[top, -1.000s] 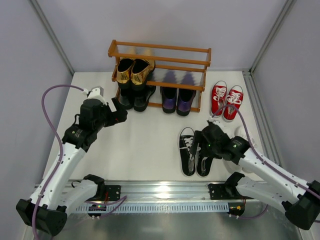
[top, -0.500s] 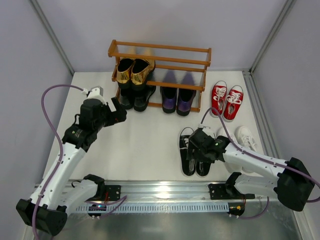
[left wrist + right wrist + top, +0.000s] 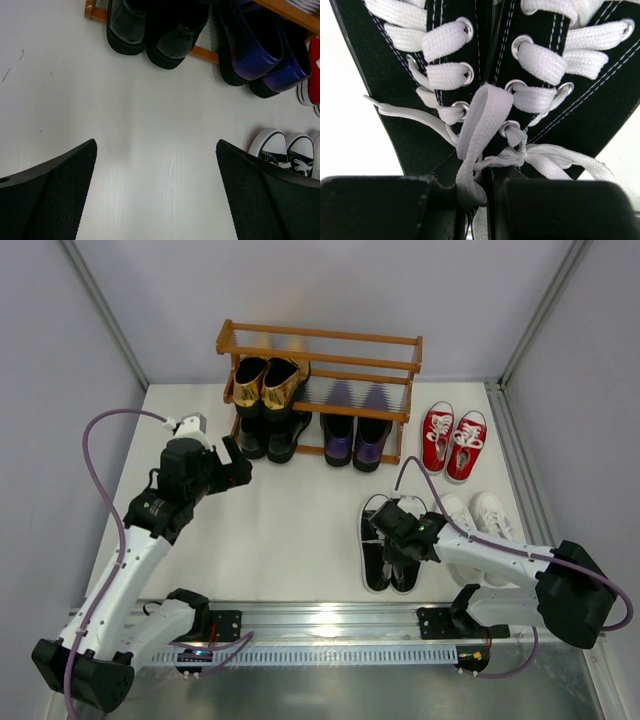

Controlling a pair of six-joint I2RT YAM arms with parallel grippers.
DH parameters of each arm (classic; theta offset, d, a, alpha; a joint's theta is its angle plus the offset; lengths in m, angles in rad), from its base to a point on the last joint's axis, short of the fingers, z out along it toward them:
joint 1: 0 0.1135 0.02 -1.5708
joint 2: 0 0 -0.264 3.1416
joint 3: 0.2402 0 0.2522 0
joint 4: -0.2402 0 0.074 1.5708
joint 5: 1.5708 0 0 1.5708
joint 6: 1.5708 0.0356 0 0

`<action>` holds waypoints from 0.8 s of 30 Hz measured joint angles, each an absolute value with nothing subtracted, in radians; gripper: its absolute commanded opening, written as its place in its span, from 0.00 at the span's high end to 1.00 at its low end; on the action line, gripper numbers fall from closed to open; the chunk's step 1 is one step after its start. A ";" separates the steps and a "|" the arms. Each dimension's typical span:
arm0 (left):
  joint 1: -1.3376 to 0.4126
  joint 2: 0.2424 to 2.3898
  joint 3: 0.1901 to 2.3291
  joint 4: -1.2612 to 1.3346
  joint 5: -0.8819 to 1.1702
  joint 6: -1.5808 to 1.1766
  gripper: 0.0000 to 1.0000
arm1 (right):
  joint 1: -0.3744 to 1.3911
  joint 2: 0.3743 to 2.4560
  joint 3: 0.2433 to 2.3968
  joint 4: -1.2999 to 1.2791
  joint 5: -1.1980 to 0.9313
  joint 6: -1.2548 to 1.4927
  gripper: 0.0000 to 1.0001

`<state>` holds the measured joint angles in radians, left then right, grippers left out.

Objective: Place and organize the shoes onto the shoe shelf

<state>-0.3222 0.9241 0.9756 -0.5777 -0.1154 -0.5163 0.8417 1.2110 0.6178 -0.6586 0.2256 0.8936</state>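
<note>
- The white table point(image 3: 300, 520) carries everything.
- The shoe shelf point(image 3: 320, 337) stands at the table's far edge, slightly left of centre.
- The left fingers point(image 3: 236, 462) hover above the table in front of the shelf's left end, spread wide, with nothing between them.
- The right fingers point(image 3: 385, 538) are down on the black-and-white sneakers point(image 3: 376, 565), drawn in to a slim gap over the pair's adjoining inner edges, with a white lace loop caught between them.
- That pair lies side by side on the table's near right, toes away from the arm bases.
- The gold loafers point(image 3: 266, 380) sit on a middle tier at the left.
- The black dress shoes point(image 3: 268, 436) stand below them, at the shelf's bottom.
- The purple loafers point(image 3: 356, 440) are just beside the dress shoes, to the right.
- The red sneakers point(image 3: 453, 440) stand on the table just right of the shelf.
- The white sneakers point(image 3: 482, 512) lie nearer, partly hidden behind the right arm.
</note>
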 measured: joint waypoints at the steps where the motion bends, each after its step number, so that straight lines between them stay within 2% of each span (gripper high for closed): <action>1: -0.322 0.924 0.976 -0.578 -0.115 -0.516 0.00 | 0.849 1.209 0.619 -0.663 0.234 0.896 0.96; 9: -0.322 0.906 0.976 -0.582 -0.124 -0.516 0.00 | 0.995 1.155 0.695 -0.869 0.274 0.921 0.96; 19: -0.322 0.857 0.979 -0.619 -0.192 -0.516 0.00 | 1.030 1.120 1.013 -1.066 0.331 0.855 0.96; 24: -0.322 0.804 1.007 -0.651 -0.256 -0.517 0.00 | 1.011 1.218 1.246 -1.145 0.394 0.735 0.96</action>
<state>-0.3222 0.8036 1.0065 -0.6514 -0.2562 -0.5167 1.0107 1.2182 1.2457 -1.1450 0.3939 0.7345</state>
